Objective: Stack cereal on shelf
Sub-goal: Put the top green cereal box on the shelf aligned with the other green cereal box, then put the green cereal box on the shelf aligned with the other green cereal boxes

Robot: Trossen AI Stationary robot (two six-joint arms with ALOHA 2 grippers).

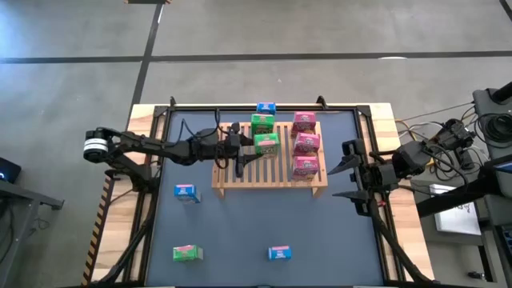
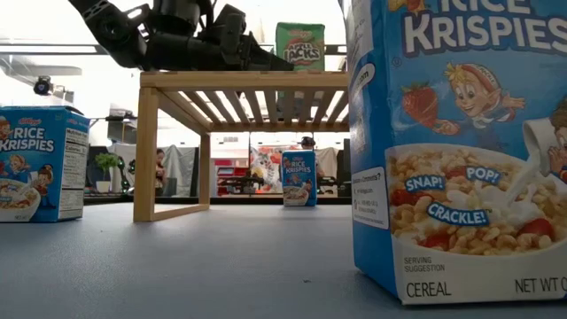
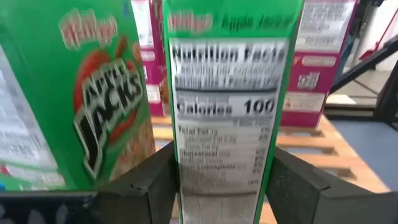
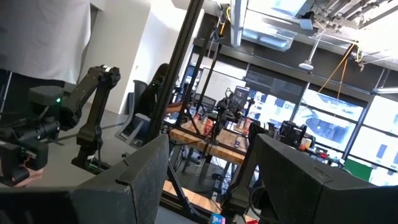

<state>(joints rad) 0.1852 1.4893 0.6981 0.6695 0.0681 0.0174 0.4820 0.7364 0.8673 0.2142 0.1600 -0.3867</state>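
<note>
A blue cereal box (image 2: 461, 142) stands closest to the low camera, filling the right of that view; seen from above it is the blue box (image 1: 279, 254) at the near edge of the table (image 1: 336, 232). A green box (image 1: 186, 253) stands to its left along the same near edge, and another blue box (image 1: 186, 191) sits farther in, on the left, just off the near-left corner of the wooden rack (image 1: 270, 178).

On the rack, three pink boxes (image 1: 305, 143) stand in a line on the right side, running from far to near. Two green boxes stand in the middle: one (image 1: 262, 124) toward the far edge and one (image 1: 266, 144) just nearer. A third blue box (image 1: 266, 108) stands on the table just beyond the rack's far edge.

The left gripper (image 3: 217, 186) reaches over the rack from the left, with a finger (image 3: 146, 183) on each side of the nearer green box; whether they press on it or have let go cannot be told.

The right gripper (image 4: 211, 180) waits high over the table near its right edge, pointing left toward the rack, fingers apart and holding nothing.
</note>
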